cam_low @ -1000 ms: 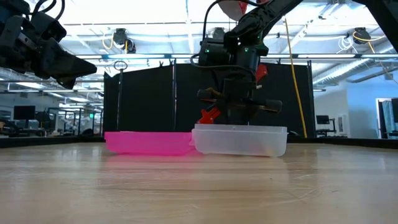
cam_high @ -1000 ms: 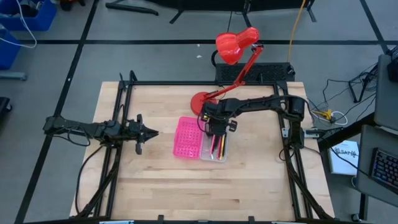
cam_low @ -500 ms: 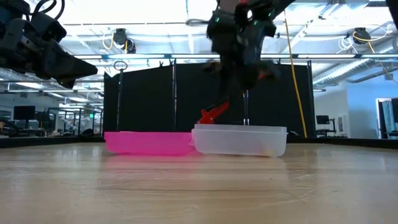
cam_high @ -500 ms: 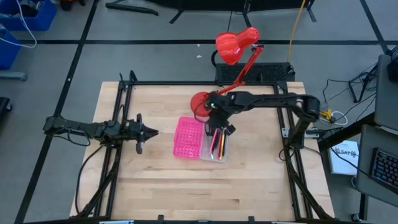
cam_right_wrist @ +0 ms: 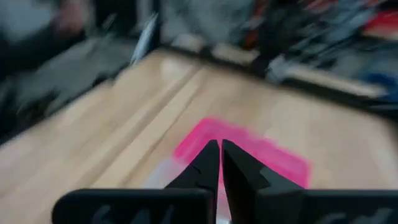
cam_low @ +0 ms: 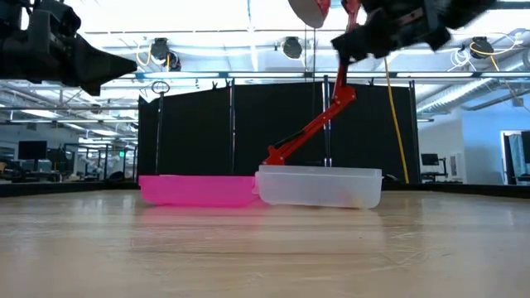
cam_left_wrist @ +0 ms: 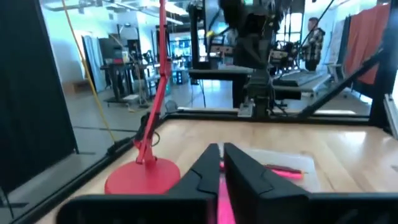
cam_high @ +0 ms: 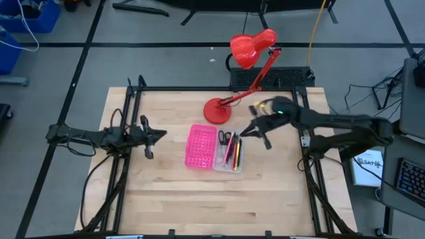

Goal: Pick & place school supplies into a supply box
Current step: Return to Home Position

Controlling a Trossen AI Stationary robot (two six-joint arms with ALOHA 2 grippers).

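Well above the desk [cam_high: 166, 192], the right end effector [cam_high: 252, 131] hangs just beside the far right corner of the supply box [cam_high: 201, 147]. Its two fingers [cam_right_wrist: 208, 163] are clenched almost together, with only a sliver between them and nothing gripped, and its tips aim back toward the box. The box lies open and flat near the middle of the desk, its long axis running from the far edge toward the near edge. The pink half is on the left arm's side and the clear half [cam_high: 240, 164] touches it on the right arm's side. Inside the clear half the pens and pencils [cam_high: 234, 154] lie side by side along that same long axis, with the scissors [cam_high: 224, 137] at the far end. Just beyond that end stands the base of a red desk lamp [cam_high: 216, 110]. Over the desk's left side, well apart from the box, the left end effector [cam_high: 159, 135] hovers pointing toward it, clenched and empty.
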